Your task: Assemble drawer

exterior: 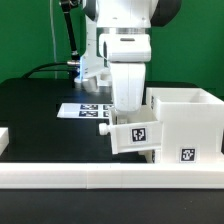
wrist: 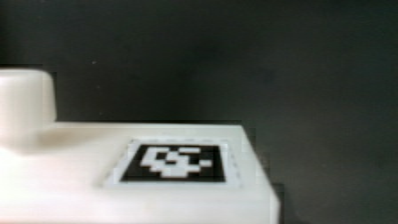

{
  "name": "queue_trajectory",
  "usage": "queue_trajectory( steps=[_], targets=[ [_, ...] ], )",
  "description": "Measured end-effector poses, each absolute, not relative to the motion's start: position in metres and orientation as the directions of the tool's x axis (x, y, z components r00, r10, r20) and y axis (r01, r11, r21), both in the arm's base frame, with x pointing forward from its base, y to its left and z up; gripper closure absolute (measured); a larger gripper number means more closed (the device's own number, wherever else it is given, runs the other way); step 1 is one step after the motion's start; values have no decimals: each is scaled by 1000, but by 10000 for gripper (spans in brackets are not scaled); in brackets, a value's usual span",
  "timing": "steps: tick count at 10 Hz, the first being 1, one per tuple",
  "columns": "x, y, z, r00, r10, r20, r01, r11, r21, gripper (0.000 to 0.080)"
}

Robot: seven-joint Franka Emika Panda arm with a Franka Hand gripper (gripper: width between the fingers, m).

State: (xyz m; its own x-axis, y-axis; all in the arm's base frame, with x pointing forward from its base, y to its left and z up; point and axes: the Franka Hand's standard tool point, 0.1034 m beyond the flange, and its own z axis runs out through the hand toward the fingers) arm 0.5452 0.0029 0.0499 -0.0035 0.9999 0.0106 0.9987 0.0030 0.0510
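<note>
My gripper [exterior: 128, 110] reaches down from above and is shut on a small white knobbed tray [exterior: 134, 136]. It holds the tray against the left side of the tall boxy housing [exterior: 188, 118], which stands open-topped on the exterior view's right. The tray's tagged face points to the front and its knob [exterior: 104, 130] sticks out to the left. In the wrist view a white face with a tag [wrist: 178, 161] fills the lower part, with another white part [wrist: 25, 105] beside it. My fingertips do not show there.
The long white rail [exterior: 100, 177] runs across the front of the black table. The marker board [exterior: 84, 110] lies behind the arm. A white part [exterior: 4, 136] is cut off at the exterior view's left edge. Cables hang at the back.
</note>
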Motion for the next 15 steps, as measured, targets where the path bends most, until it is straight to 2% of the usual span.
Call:
queue_trajectory(
  steps=[6,8,10,11,12,13,14,15],
  targets=[
    [545,4,50,-10,1000,9,999,9,50,755],
    [544,6,49,11,1000,0,998,-11,69,755],
    [544,5,49,18,1000,1,997,-18,69,755],
    [544,5,48,18,1000,1,998,-18,68,660],
    [544,5,48,18,1000,1,998,-18,68,491],
    [545,6,51,23,1000,1,997,-23,70,491],
    [546,8,54,22,1000,0,997,-22,71,303],
    [547,9,59,23,1000,-1,997,-23,75,178]
  ],
)
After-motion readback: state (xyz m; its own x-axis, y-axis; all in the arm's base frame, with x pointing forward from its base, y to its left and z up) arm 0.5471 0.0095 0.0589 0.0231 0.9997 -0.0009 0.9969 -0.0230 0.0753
